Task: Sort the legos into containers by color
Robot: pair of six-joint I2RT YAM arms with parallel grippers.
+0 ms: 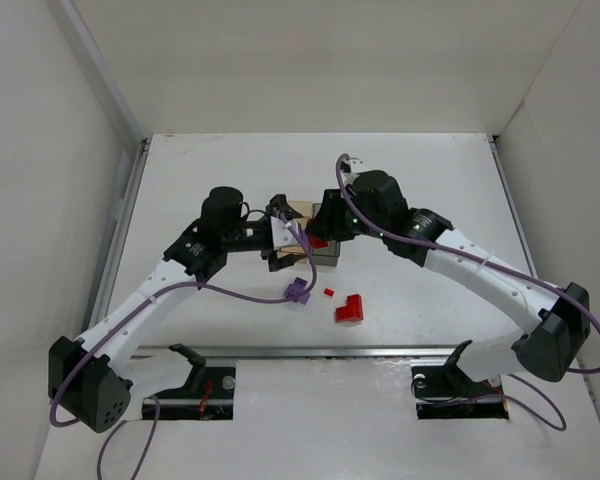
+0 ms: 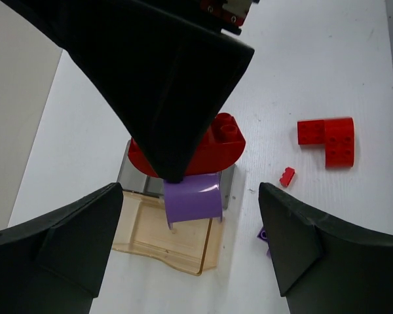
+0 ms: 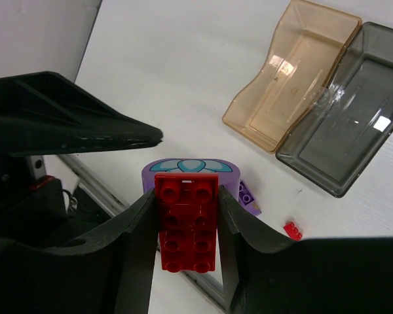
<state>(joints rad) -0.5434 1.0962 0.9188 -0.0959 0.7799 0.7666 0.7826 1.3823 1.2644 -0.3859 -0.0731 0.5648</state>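
My right gripper [image 3: 187, 203] is shut on a red two-by-four lego [image 3: 187, 222] with a light purple rounded piece [image 3: 190, 169] stuck to its far end. It holds them above the orange-tan bin [image 2: 170, 239] and the dark grey bin [image 2: 230, 186], which lie side by side and look empty in the right wrist view [image 3: 291, 72] [image 3: 344, 111]. My left gripper [image 2: 190, 193] is open, its fingers spread either side of the held purple piece [image 2: 193, 199]. On the table lie a red L-shaped lego [image 1: 350, 310], a tiny red lego [image 1: 329, 292] and a purple lego [image 1: 298, 291].
Both grippers meet over the bins at the table's middle [image 1: 318, 238]. White walls [image 1: 50, 200] enclose the table on the left, back and right. A metal rail [image 1: 310, 352] runs along the near edge. Purple cables [image 1: 240, 292] trail from both arms.
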